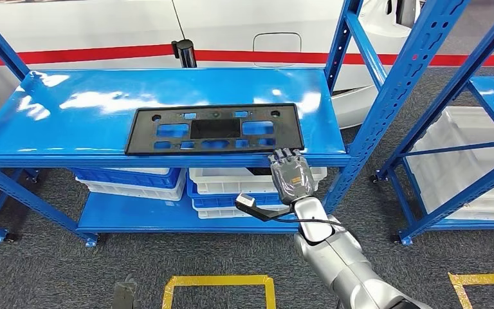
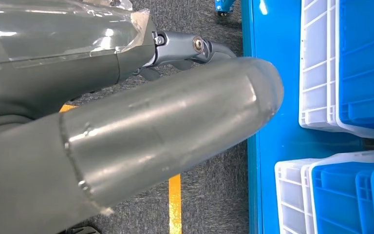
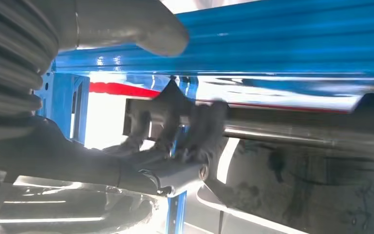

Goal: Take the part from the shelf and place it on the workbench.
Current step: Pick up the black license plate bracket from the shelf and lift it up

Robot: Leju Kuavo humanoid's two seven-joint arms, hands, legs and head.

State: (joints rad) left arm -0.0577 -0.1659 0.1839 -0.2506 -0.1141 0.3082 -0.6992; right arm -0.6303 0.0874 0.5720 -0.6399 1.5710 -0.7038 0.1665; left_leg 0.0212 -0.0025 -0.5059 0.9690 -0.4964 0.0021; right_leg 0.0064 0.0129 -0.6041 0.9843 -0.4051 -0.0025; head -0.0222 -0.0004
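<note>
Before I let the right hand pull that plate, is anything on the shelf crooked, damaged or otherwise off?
Slightly: the flat black plastic plate with cutouts lies a little askew on the blue metal shelf, its near edge at the shelf lip. The right hand is at its near right corner. No damage shows.

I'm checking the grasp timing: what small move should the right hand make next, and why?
Probably close the fingers on the near edge of the black part before lifting. The right hand is raised at the shelf's front lip, with its fingertips at the part's near right corner. The right wrist view shows the fingers against that dark edge, but a firm hold isn't evident.
</note>
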